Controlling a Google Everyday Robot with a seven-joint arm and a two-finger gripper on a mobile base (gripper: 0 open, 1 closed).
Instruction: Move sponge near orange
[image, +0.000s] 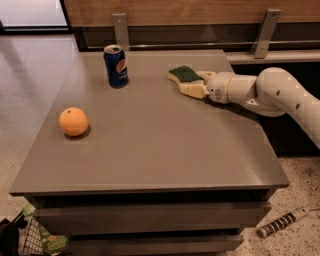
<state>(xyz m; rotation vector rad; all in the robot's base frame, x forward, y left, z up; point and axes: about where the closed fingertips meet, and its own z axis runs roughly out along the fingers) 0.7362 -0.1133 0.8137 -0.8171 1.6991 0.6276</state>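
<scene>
On the table (165, 155), the orange (73, 121) sits near left and the can (115, 66) far left. The sponge (183, 73) lies far right, well apart from the orange, with the tool (194, 83) seemingly touching its right side.

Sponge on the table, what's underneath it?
The sponge lies on the grey table, green side up. The gripper covers the end nearest the arm, so what's beneath there is hidden.

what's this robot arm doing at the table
The robot's gripper reaches in from the right and is at the sponge on the far side of the table. The orange lies far off near the left edge, a soda can behind it. The sponge is not yet near the orange.
</scene>
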